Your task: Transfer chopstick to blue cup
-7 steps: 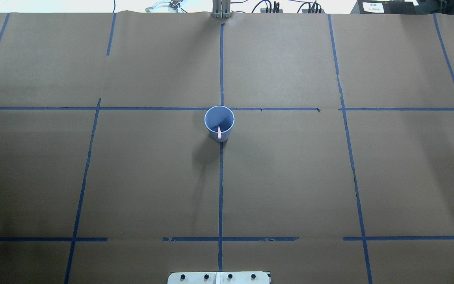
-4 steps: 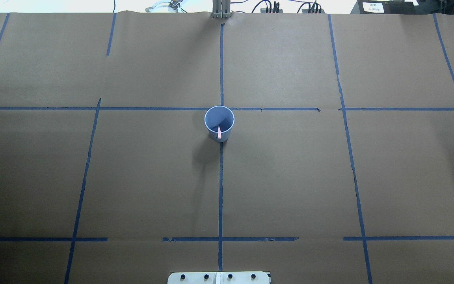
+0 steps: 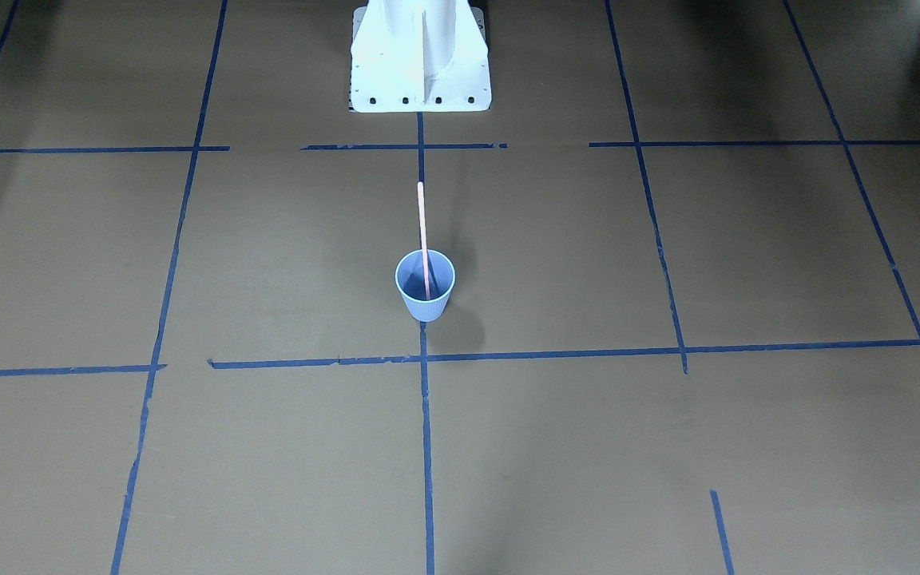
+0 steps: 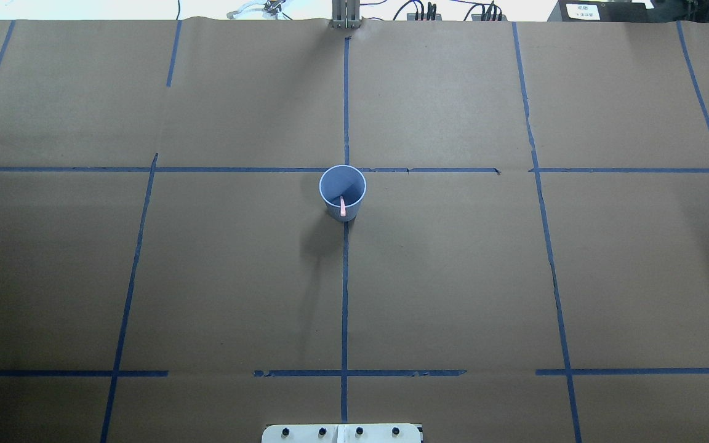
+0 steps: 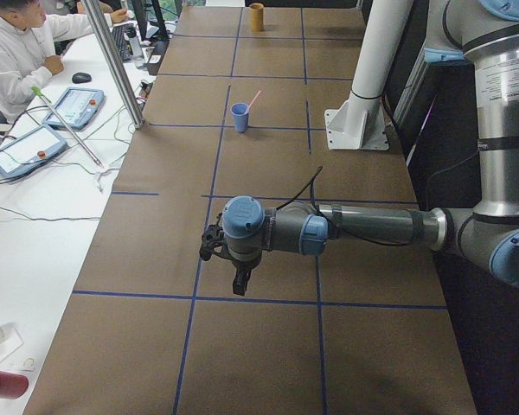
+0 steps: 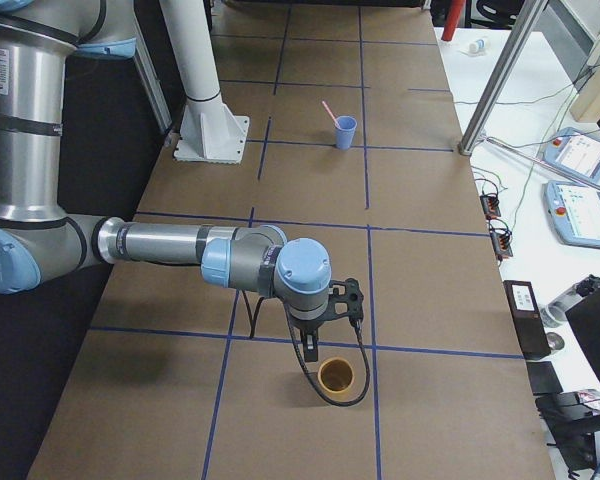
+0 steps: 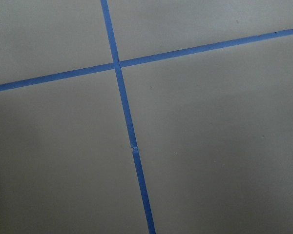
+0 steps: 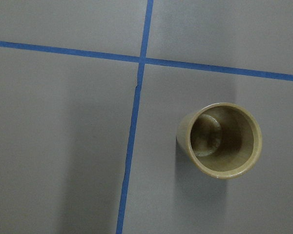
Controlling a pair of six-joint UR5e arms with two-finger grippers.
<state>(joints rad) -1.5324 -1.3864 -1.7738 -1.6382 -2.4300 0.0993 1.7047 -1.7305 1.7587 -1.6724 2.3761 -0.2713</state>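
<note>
Stillness first: nothing on the surface (image 4: 453,277) has shifted in the last second. Nearest me, at the right end, the right end effector (image 6: 309,352) hangs above an empty tan cup (image 6: 336,376); whether it's open or closed I can't tell. Mid-surface, the blue cup (image 3: 425,307) stands upright with the pink chopstick (image 3: 422,231) in it, leaning on the rim towards the robot's base, so the transfer looks done. Farther off, the left end effector (image 5: 239,284) hovers over taped paper, its state likewise unclear. Both arms are well apart from the blue cup; an operator (image 5: 17,52) sits beyond.
</note>
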